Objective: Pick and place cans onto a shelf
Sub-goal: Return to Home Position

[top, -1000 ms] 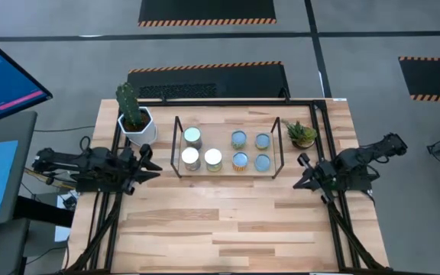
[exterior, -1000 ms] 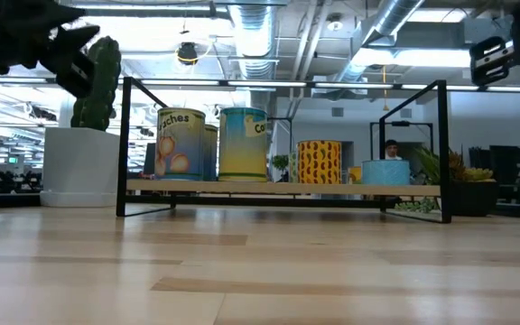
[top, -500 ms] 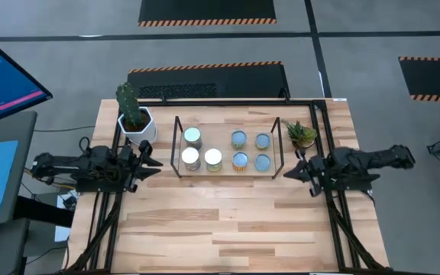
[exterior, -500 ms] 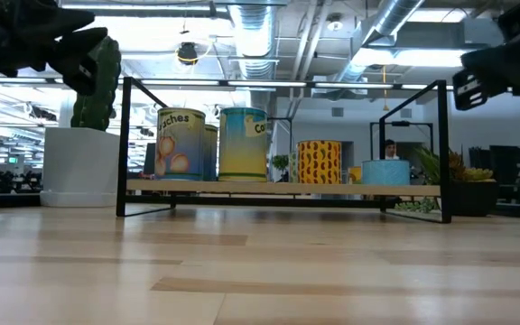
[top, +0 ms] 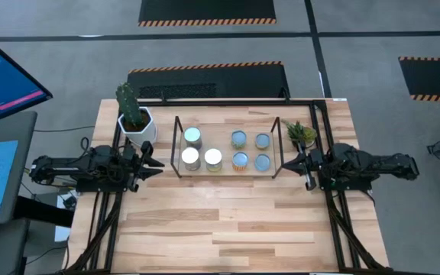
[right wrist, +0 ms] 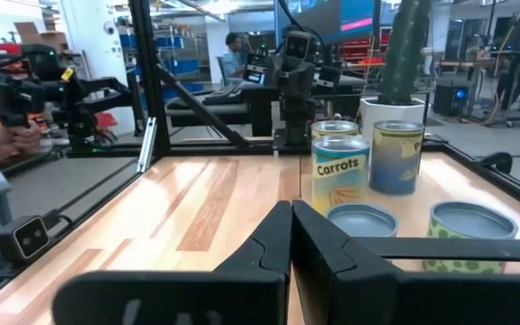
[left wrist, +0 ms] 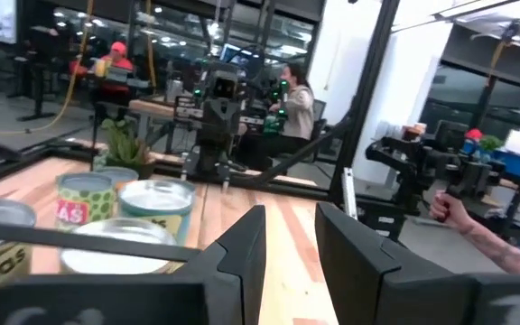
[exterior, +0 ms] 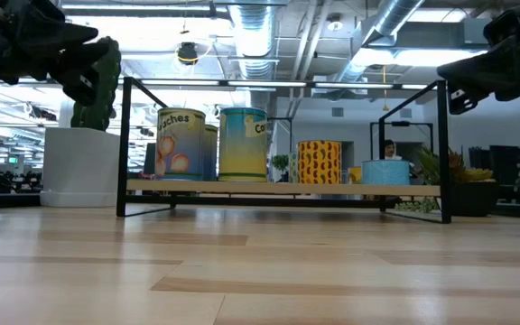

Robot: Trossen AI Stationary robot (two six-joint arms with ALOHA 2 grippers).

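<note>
High view: seven cans (top: 213, 156) on the shelf (top: 226, 149); left end effector (top: 156, 166) apart, right end effector (top: 287, 167) together.

Built as two matte black limbs, left arm (top: 90, 166) and right arm (top: 365, 166), of chunky jointed segments narrowing toward the tips. Tipped with the left gripper (top: 157, 168) and right gripper (top: 286, 169), each bearing two flat, wedge-shaped black fingers (left wrist: 242, 253) with bevelled edges
</note>
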